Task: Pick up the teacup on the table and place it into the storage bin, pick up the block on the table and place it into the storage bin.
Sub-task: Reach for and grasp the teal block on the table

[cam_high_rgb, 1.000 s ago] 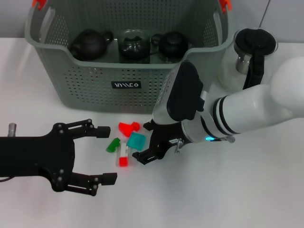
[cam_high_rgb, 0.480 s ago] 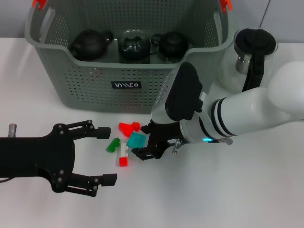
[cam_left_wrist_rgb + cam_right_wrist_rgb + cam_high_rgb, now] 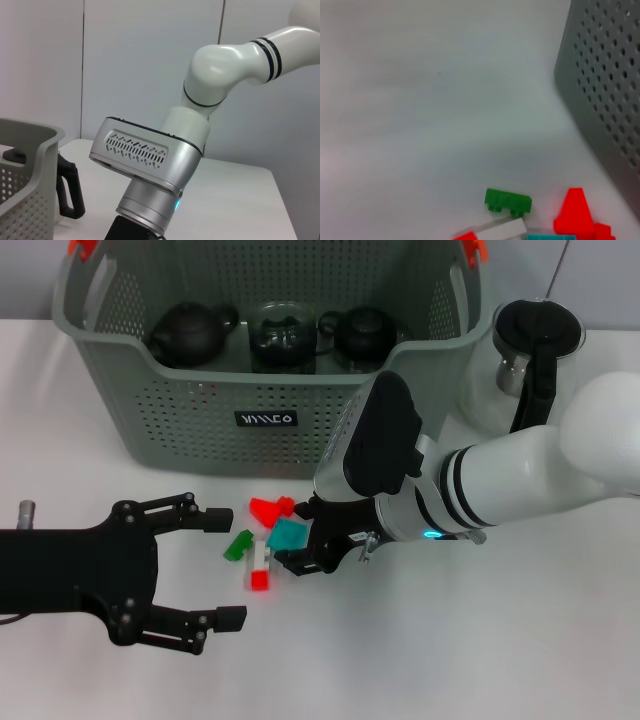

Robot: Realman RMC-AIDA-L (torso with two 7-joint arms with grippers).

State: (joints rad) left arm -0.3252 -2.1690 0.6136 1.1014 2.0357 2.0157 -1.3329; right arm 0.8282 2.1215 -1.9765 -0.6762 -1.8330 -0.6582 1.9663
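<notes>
Block-picking step: the right end effector (image 3: 300, 540), jaws parted and holding nothing, is low over the teal block (image 3: 286, 535) among small blocks on the bench (image 3: 520, 640) before the storage bin (image 3: 265, 420); next, closing squarely; left end effector (image 3: 220, 565) open, idle.

White table (image 3: 520, 640) before a pale panelled wall (image 3: 150, 60).

Right gripper (image 3: 302, 538) leftward (nearer blocks (image 3: 262, 537))

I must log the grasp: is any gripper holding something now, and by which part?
Nothing is held. The left gripper is open beside the blocks; the right gripper is at the teal block, no grasp visible.
</notes>
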